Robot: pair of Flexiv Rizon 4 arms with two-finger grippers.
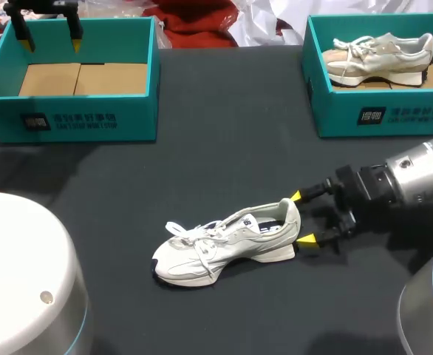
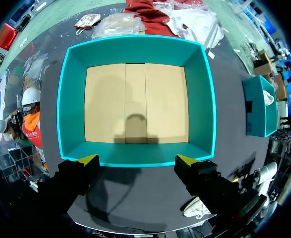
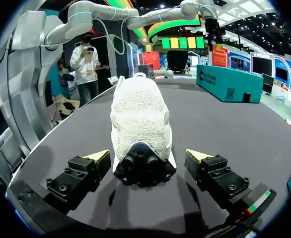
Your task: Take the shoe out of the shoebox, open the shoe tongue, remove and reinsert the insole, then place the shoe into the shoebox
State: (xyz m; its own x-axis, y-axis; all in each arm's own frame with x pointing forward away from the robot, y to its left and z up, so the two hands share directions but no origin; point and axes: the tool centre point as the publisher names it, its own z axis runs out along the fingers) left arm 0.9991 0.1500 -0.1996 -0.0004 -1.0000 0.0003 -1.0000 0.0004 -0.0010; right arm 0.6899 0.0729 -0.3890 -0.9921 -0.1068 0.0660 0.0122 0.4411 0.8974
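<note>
The shoe (image 1: 227, 248) lies on its sole on the tabletop (image 1: 224, 148), out of the shoebox (image 1: 76, 118), nearer the near edge than the far one and about midway between the side edges. Its long axis runs roughly side to side, with the toe toward the left edge and the heel toward the right.

The right gripper (image 1: 301, 218) is level with the heel and in line with that axis. Its fingers are apart, one on each side of the heel. The right wrist view shows a gap on both sides, so nothing is clamped yet. The shoe stretches straight ahead of these fingers, heel first, so this arm is by far the nearer one.

The left gripper (image 1: 52, 41) hangs over the shoebox at the far left corner, well apart from the shoe, with its fingers spread and holding nothing. A second box (image 1: 379, 118) at the far right corner holds a second shoe (image 1: 379, 55).

As I judge it, closing on the heel would steady the shoe for the tongue and insole work.
</note>
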